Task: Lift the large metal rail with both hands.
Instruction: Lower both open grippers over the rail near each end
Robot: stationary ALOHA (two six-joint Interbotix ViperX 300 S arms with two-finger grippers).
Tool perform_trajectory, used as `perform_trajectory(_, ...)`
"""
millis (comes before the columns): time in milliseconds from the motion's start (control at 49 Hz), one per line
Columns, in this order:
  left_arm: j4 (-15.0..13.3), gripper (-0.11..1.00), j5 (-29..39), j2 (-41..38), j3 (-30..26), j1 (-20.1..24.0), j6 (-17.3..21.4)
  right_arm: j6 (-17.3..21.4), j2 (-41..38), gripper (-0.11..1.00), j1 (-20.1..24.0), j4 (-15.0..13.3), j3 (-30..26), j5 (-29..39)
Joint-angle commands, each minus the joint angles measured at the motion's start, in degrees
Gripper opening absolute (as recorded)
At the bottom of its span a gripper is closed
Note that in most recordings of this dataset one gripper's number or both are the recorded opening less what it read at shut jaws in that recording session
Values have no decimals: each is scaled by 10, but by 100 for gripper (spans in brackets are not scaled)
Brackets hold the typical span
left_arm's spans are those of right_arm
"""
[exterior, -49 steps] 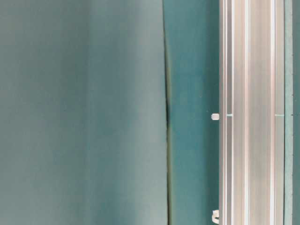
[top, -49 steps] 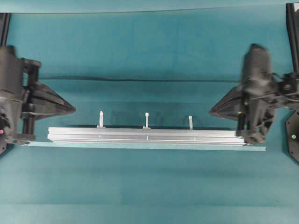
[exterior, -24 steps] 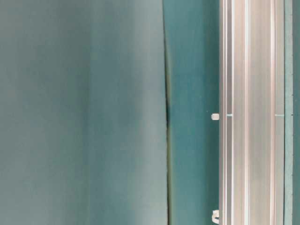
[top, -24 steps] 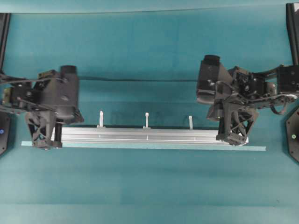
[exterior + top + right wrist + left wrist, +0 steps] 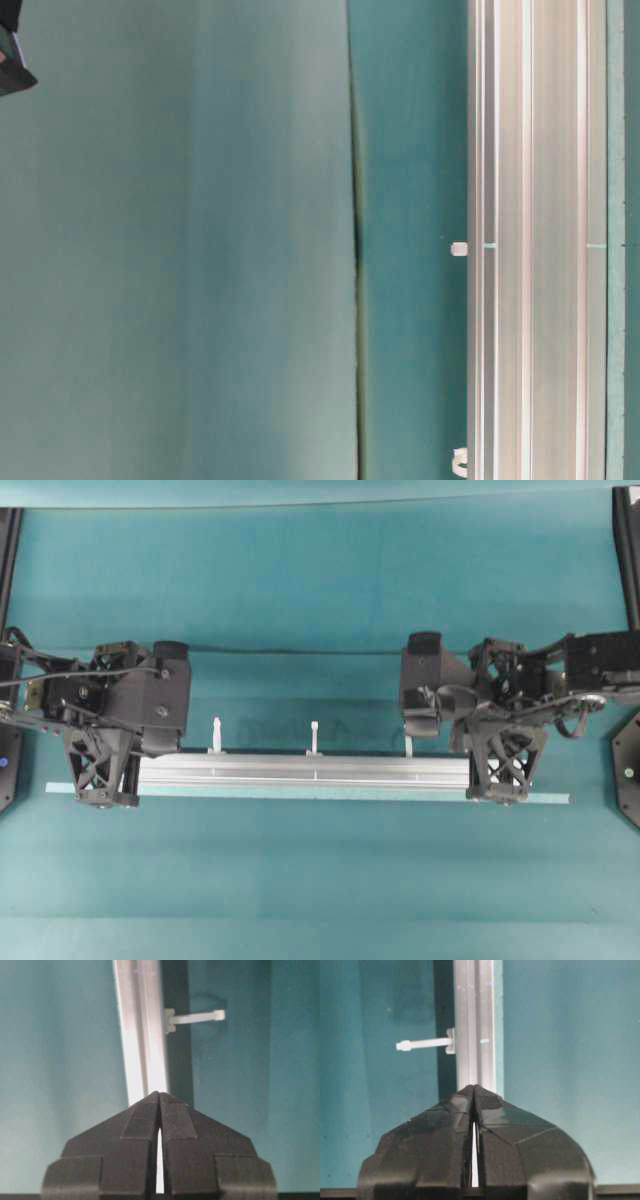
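On the green desk (image 5: pixel 320 580) we see the large metal rail (image 5: pixel 305 771) lying flat, with a thin pale strip (image 5: pixel 300 794) along its near edge. Our left end effector (image 5: pixel 100 798) and right end effector (image 5: pixel 503 796) are both clenched tight, holding nothing, one over each rail end. Wide bare green cloth lies all around.

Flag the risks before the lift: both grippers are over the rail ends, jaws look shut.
1. Both the left gripper and right gripper are shut with nothing between the fingertips, above the rail. Lifting now would likely raise nothing; they probably must open first.
2. The right gripper sits close to a white peg; descending there might knock it.
3. The tape strip lies along the rail's edge and could get pinched with it.
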State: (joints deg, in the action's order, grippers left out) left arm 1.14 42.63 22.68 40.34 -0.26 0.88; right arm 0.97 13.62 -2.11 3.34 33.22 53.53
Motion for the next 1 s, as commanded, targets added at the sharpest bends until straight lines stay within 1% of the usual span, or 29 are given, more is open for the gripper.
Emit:
perform_trajectory(0,2,-2,-4,2,-13,-3,3,-5,-7,1,4,0,-4,-3)
perform_trajectory(163,2,-2,0,-4,-15,-4,4,-6,-15,1,5,0,-4,-4)
perform_trajectory(266,2,3,1,-10,-15,-4,-2,-6,-19,7,4,1,-4,-9)
perform_trajectory(347,2,12,1,-13,-16,-4,-4,-4,-21,16,5,3,-2,-15)
perform_trajectory(388,2,19,-1,-15,-16,-3,-7,-4,-22,24,5,3,0,-18)
perform_trajectory(429,2,30,-1,-16,-15,-3,-14,-3,-23,36,5,3,1,-22)
perform_trajectory(572,2,73,-5,-22,-4,-3,-25,0,-26,79,10,0,16,-46)
perform_trajectory(613,2,84,-5,-27,0,-3,-23,0,-27,87,11,-2,22,-54)
perform_trajectory(654,2,92,-5,-33,4,-3,-23,0,-29,93,13,-4,26,-62)
perform_trajectory(694,2,98,-6,-37,7,-3,-23,0,-30,96,13,-4,31,-69)
perform_trajectory(735,2,100,-7,-42,8,-2,-23,1,-33,97,14,-5,35,-76)
perform_trajectory(980,2,99,-49,-76,25,1,-25,1,-44,96,13,-5,47,-93)
